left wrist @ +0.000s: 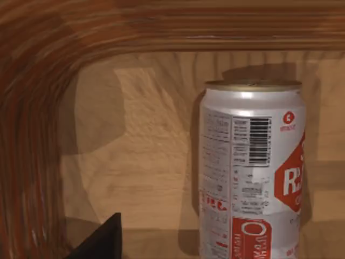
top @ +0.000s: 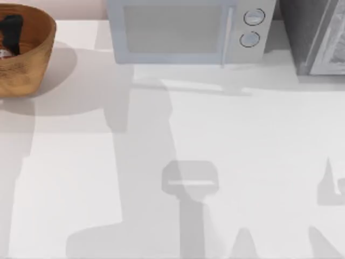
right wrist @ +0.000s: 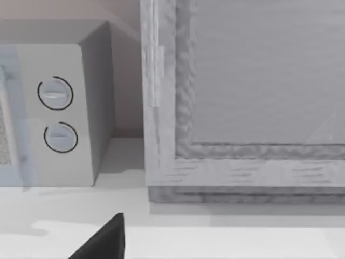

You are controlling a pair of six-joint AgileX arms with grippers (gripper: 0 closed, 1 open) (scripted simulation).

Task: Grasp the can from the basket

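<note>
A: Looking down from above, what sits around the basket [top: 32, 59]?

B: It stands at the far left corner of the white worktop [top: 226, 162], partly cut off by the left edge. A pale microwave [top: 186, 29] stands along the back near the middle, with two round dials [top: 253, 17] on its right side. At the back right corner is a grey boxy cabinet [top: 315, 35]. Both are well apart from the basket.

A: And the can [left wrist: 250, 172]?

B: My left wrist camera sees it lying on its side on the basket's wooden floor, red and white with a barcode, its tan-gold top showing. The ribbed wall [left wrist: 32, 135] curves round close beside it. From above, my left gripper [top: 12, 32] shows as a dark shape inside the basket.

A: Are your left fingers apart or together?

B: I cannot tell. A single dark fingertip [left wrist: 102, 243] pokes into the left wrist view, beside the can but not touching it.

A: Your right side?

B: My right wrist camera faces the microwave's dials and the cabinet front [right wrist: 259, 81]. One dark fingertip [right wrist: 105, 240] shows above the worktop, and again I cannot tell how the fingers stand.
</note>
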